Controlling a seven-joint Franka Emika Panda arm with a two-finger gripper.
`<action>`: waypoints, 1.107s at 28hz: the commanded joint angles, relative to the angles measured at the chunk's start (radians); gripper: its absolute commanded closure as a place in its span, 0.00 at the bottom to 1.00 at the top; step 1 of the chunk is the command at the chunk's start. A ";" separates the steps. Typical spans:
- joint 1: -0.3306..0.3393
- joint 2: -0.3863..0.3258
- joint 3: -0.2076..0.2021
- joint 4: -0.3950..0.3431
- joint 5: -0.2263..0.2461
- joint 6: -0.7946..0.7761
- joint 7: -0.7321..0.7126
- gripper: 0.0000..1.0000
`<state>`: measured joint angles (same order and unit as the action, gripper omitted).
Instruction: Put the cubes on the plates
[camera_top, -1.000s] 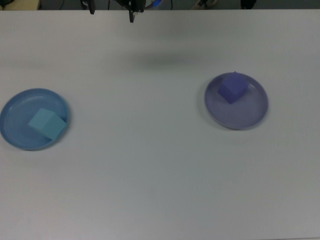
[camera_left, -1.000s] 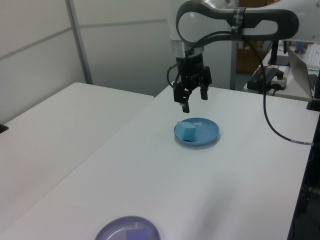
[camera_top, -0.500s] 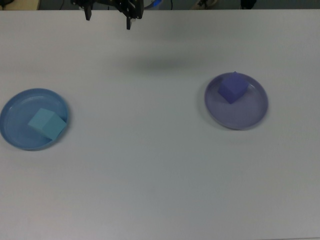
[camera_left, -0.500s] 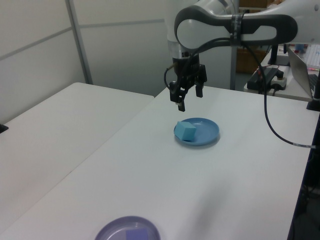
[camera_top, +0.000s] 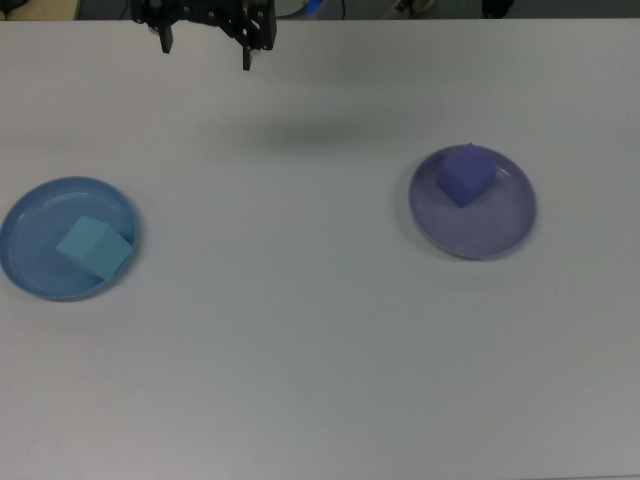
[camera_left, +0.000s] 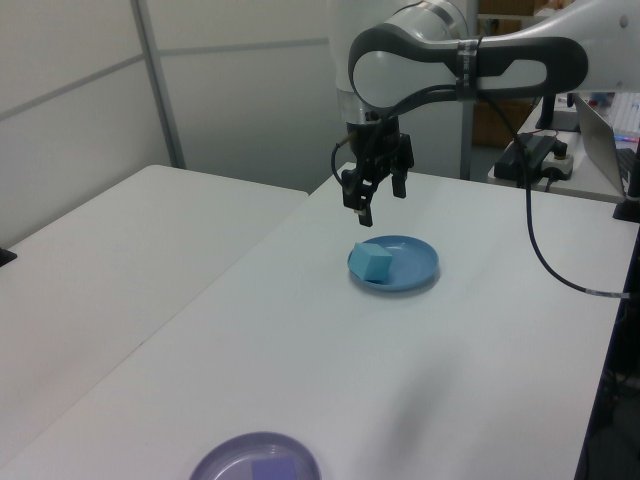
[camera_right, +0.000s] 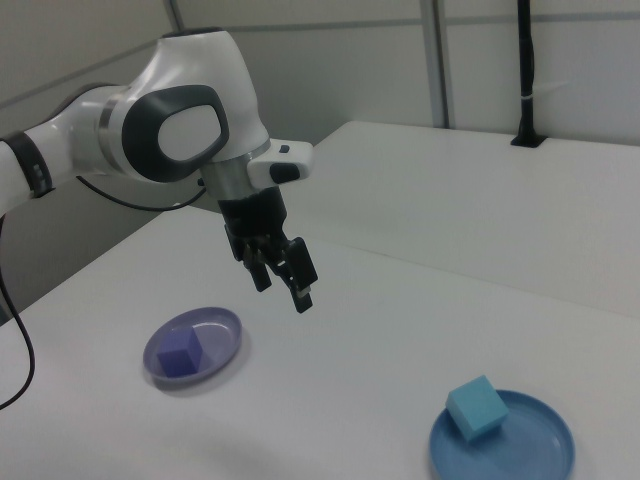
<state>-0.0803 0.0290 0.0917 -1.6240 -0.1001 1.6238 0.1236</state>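
Already both cubes lie on plates: the cyan cube (camera_top: 94, 248) sits on the blue plate (camera_top: 28, 215) at the top view's 9 o'clock side, and the purple cube (camera_top: 465, 176) sits on the lavender plate (camera_top: 500, 228) at about 2 o'clock from the table's middle, toward the far rim of that plate. The gripper (camera_top: 205, 52) hangs in the air at the top view's 12 o'clock edge, touching nothing, with its jaws spread wide and empty. From the jaws the cyan cube lies toward 7 o'clock and the purple cube toward 4 o'clock in the top view; the left view shows the gripper (camera_left: 378, 194) up and just behind the blue plate (camera_left: 415, 265), so this plate is the nearer one, while the lavender plate (camera_left: 225, 458) is well apart at the near edge. In the right view the gripper (camera_right: 283, 275) is raised between the two plates. Judging from this, the task looks finished, and no cube needs a grasp.
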 joint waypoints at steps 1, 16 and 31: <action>-0.009 -0.004 -0.006 -0.005 -0.009 0.028 -0.070 0.00; -0.003 -0.006 -0.001 -0.004 0.003 0.030 -0.076 0.00; -0.003 -0.004 -0.001 0.015 0.007 0.027 -0.076 0.00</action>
<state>-0.0869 0.0289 0.0952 -1.6168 -0.0999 1.6335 0.0668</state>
